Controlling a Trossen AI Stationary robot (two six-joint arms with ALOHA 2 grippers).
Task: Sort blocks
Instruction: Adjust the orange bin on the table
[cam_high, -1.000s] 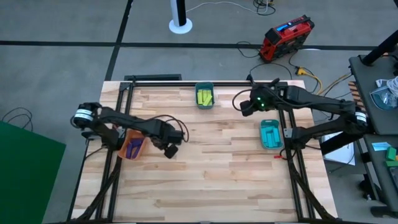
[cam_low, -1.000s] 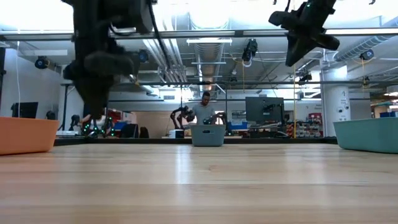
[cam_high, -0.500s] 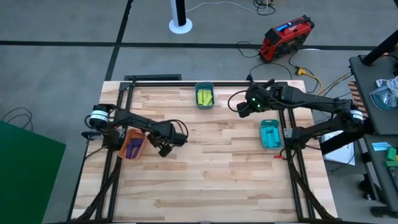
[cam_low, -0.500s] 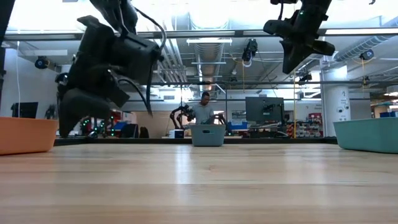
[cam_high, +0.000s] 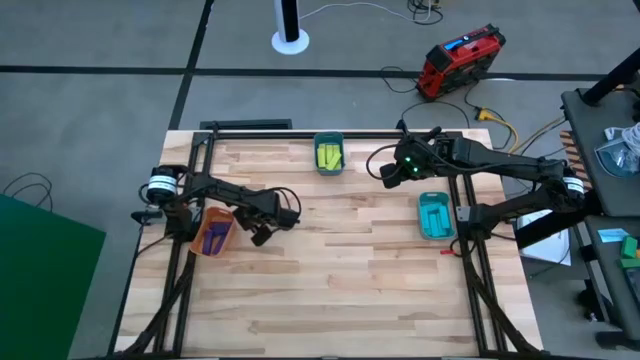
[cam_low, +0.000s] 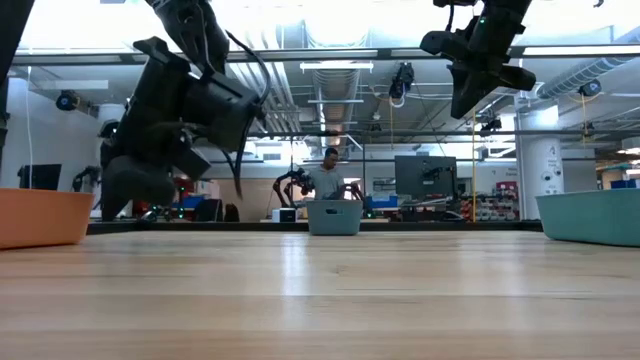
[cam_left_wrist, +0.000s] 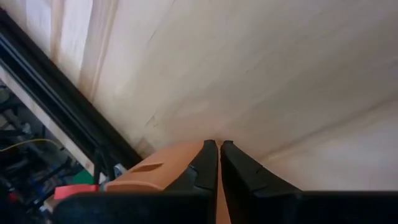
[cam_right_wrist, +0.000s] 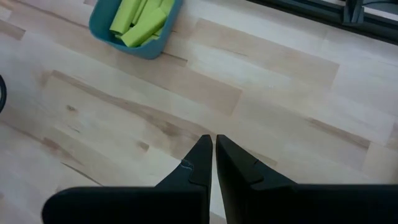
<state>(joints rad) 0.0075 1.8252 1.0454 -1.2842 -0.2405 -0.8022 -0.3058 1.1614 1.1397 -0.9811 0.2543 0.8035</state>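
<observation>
Every block I can see lies inside a bin. Purple blocks (cam_high: 213, 238) fill the orange bin (cam_high: 222, 221) near the table's left edge. Yellow-green blocks (cam_high: 329, 156) (cam_right_wrist: 140, 15) sit in a teal bin (cam_high: 329, 171) at the far edge, and cyan blocks (cam_high: 434, 216) in a teal bin (cam_high: 434, 236) on the right. My left gripper (cam_high: 260, 238) (cam_left_wrist: 219, 145) hovers shut and empty just right of the orange bin (cam_left_wrist: 155, 169). My right gripper (cam_high: 383, 176) (cam_right_wrist: 214, 139) hangs shut and empty above bare wood between the two teal bins.
Black frame rails run along the table's left, far and right edges (cam_high: 300, 131). Bare wood spreads over the middle and near half of the table (cam_high: 330, 280). In the low view a person (cam_low: 330, 175) stands in the room far behind the table.
My left gripper has drawn back toward the orange bin and the table's left edge, tipping over from pointing down to a slant. My right gripper has shifted a little toward the far-edge teal bin. No block has moved.
</observation>
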